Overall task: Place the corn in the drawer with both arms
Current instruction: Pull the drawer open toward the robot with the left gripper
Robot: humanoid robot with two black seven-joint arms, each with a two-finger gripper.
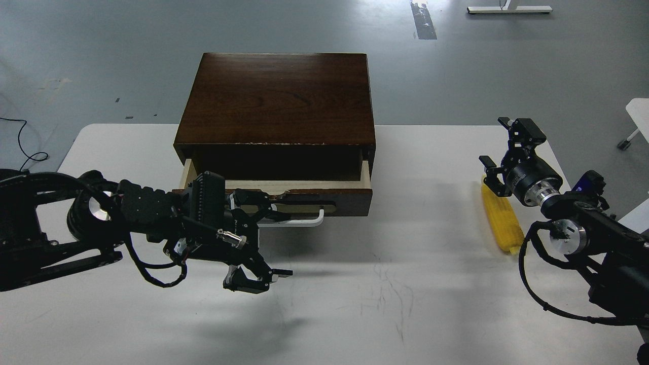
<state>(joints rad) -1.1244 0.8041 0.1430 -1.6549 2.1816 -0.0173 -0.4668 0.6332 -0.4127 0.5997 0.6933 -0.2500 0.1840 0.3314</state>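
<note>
Corn (502, 223) near table edge (560, 157), drawer (276, 187) ajar

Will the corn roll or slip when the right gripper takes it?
The corn looks round and tapered, so a nudge would likely roll it in a curve. Its glossy, plastic-looking surface may slip. It seems stiff; the open right gripper should close across its middle.

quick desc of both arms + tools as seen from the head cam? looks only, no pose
Both arms are black with silver wrist joints and looping black cables. The left tool is a black claw with a ribbed housing and a small silver-coloured fitting behind it. The right tool is a black claw on a round black-and-silver wrist, with a blue part further back.
</note>
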